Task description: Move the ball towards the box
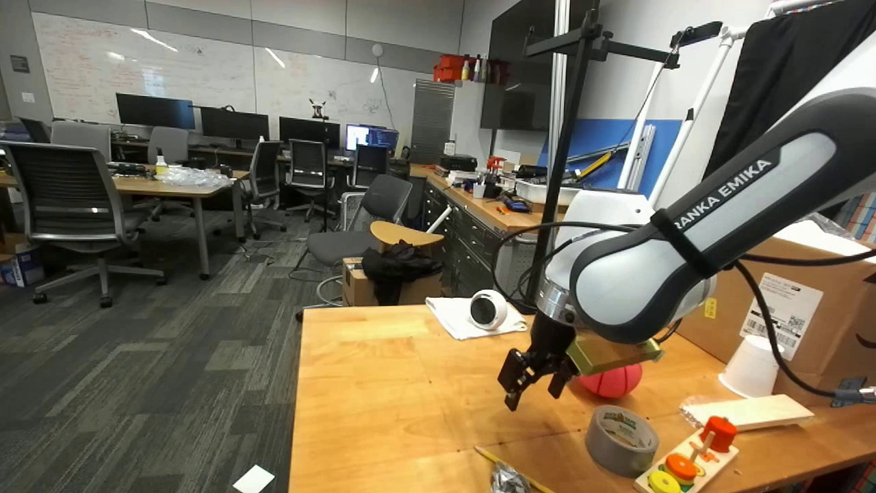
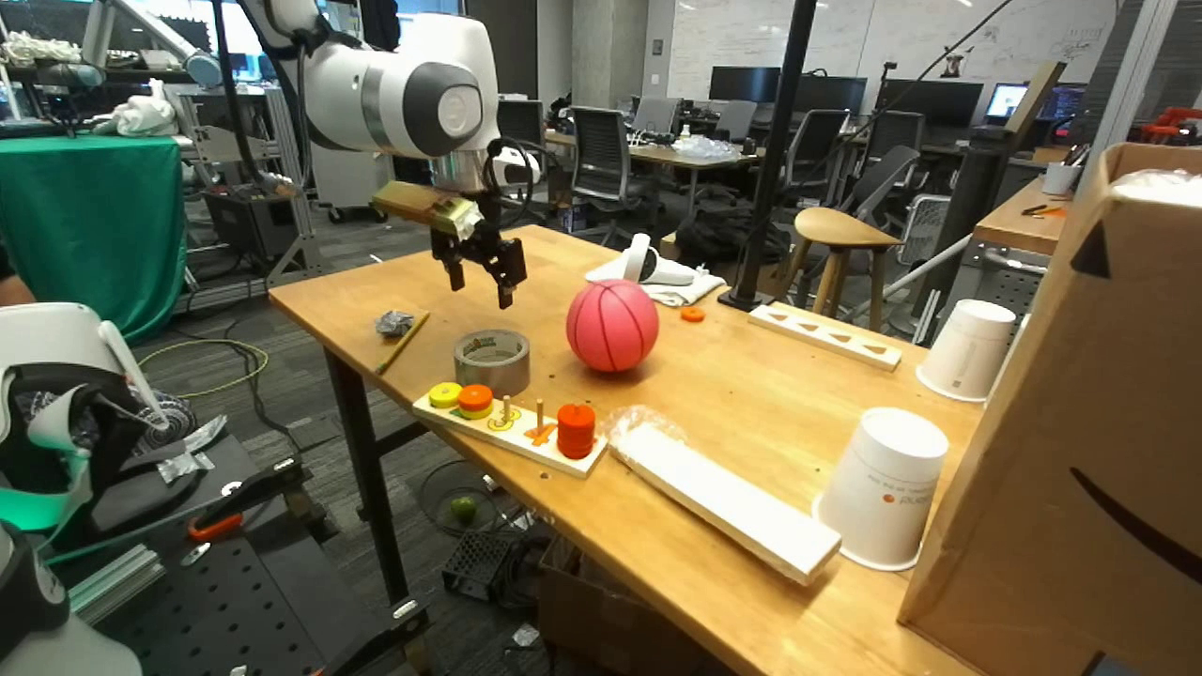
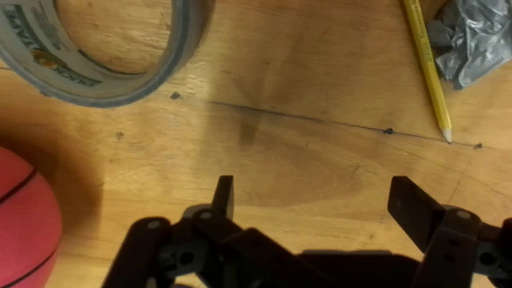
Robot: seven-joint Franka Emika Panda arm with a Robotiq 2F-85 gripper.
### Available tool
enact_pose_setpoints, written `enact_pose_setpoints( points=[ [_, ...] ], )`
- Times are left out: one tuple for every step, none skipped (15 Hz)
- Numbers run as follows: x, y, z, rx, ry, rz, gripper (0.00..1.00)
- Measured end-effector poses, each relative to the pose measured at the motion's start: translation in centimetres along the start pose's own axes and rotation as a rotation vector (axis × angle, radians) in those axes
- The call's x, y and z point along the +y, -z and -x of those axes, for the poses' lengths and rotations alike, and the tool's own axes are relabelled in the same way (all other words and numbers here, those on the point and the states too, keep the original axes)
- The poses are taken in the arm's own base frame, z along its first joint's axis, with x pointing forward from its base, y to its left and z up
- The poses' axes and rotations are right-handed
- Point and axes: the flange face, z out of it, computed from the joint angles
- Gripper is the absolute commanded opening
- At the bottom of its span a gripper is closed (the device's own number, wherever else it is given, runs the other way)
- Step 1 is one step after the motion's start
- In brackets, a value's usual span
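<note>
In an exterior view, the Franka arm [image 1: 718, 212] is sloping down from above and right of the end effector [image 1: 534, 397], its wrist [image 1: 556, 301] bending so that the latter is pointing down over the desk [image 1: 383, 383]. In the wrist view, the two fingers [image 3: 416, 212] are standing wide apart, the roll of tape [image 3: 116, 90] lying past them to the left, the pencil [image 3: 430, 68] past them to the right. The ball [image 2: 612, 326] is resting on the desk beside the end effector, apart from the fingers; the brown cardboard box [image 2: 1089, 413] is standing beyond the ball, well apart.
</note>
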Motion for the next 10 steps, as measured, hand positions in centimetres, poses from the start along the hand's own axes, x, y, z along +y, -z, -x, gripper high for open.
enact_pose_setpoints(
  points=[
    [0.5, -0.7, 0.1, -0.015, 0.020, 0.003, 1.00],
    [1.4, -1.2, 0.2, -0.030, 0.036, 0.021, 1.00],
    [2.8, -1.3, 0.2, -0.044, 0.053, 0.054, 1.00],
    [4.5, -1.2, 0.0, -0.056, 0.072, 0.099, 1.00],
    [6.5, -0.6, -0.3, -0.062, 0.094, 0.157, 1.00],
    [8.4, 0.3, -0.8, -0.064, 0.113, 0.217, 1.00],
    [10.2, 1.6, -1.4, -0.061, 0.128, 0.275, 1.00],
    [11.7, 3.1, -2.1, -0.055, 0.143, 0.336, 1.00],
    [13.1, 4.9, -2.7, -0.043, 0.153, 0.396, 1.00],
    [14.1, 6.7, -3.4, -0.023, 0.159, 0.453, 1.00]
  ],
)
